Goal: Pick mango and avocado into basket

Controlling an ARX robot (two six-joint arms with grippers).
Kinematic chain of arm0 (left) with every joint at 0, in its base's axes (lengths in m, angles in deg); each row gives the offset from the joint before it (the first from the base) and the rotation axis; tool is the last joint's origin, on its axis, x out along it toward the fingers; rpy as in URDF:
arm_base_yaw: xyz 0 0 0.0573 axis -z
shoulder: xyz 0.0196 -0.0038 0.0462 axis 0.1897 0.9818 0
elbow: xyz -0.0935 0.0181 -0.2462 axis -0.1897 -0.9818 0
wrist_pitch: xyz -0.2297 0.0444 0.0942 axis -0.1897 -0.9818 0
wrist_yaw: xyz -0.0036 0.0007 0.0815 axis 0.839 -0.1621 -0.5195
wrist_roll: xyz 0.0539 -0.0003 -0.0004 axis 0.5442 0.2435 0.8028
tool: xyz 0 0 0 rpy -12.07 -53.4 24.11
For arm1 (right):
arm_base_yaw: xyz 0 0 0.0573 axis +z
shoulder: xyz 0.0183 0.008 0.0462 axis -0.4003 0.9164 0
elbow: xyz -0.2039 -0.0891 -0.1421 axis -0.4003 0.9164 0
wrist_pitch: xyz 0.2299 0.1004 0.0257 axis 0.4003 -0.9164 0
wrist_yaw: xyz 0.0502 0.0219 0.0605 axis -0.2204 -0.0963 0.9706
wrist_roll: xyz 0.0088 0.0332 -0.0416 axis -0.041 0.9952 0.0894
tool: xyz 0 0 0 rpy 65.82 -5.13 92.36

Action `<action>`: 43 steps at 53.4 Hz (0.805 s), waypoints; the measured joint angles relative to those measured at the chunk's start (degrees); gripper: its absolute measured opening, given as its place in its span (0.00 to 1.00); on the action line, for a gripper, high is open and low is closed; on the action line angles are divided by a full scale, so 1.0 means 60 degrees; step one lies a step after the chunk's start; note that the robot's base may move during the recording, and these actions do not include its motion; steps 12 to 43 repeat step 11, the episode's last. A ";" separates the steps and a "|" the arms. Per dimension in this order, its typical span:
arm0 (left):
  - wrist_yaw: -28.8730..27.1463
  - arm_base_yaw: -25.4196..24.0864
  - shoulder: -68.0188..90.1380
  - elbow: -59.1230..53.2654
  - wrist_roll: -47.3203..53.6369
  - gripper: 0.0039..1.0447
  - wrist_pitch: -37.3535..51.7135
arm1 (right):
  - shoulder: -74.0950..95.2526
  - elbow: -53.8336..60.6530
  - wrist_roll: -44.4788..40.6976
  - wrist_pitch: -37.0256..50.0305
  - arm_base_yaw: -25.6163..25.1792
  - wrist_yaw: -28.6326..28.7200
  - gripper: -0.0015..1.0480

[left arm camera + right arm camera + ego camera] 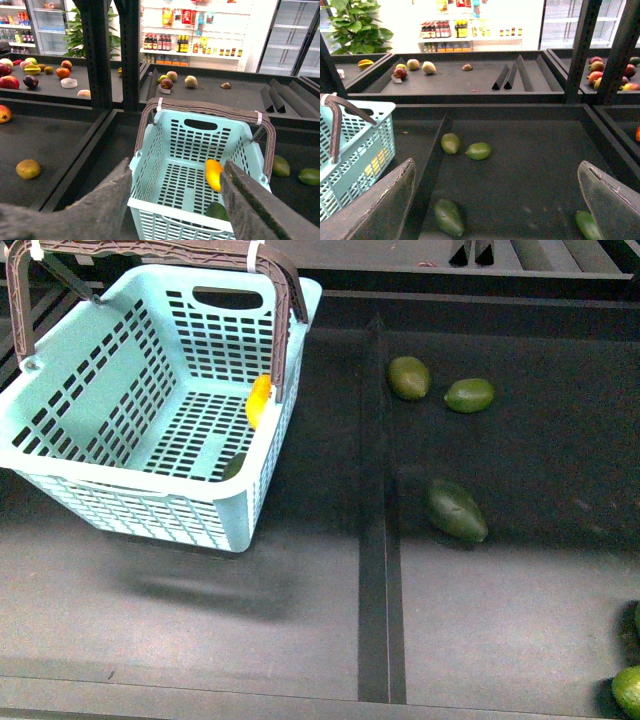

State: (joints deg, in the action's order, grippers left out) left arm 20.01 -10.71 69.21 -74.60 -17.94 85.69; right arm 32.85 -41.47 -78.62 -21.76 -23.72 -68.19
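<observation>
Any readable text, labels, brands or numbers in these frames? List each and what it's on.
None readable.
Shelf products behind the basket in the left wrist view: labels too small and blurred.
Bottles on the far shelf in the right wrist view: same, illegible.
Basket, mango, avocado: no visible print.

The dark green avocado (pixel 234 466) in the turquoise slotted plastic basket (pixel 60 410) is mostly hidden by the near wall (front view); two green fruits (pixel 628 689) are cut off at the right edge.
</observation>
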 joint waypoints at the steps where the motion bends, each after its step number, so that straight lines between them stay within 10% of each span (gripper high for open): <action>1: 0.0000 0.0000 0.0000 0.0000 0.0000 0.63 0.0000 | 0.0000 0.0000 0.0000 0.0000 0.0000 0.0000 0.92; 11: 0.0000 0.0000 0.0000 0.0000 0.0004 0.94 0.0000 | 0.0000 0.0000 0.0000 0.0000 0.0000 0.0000 0.92; 43: 0.0000 0.0000 0.0000 0.0000 0.0004 0.94 0.0000 | 0.0000 0.0000 0.0000 0.0000 0.0000 0.0000 0.92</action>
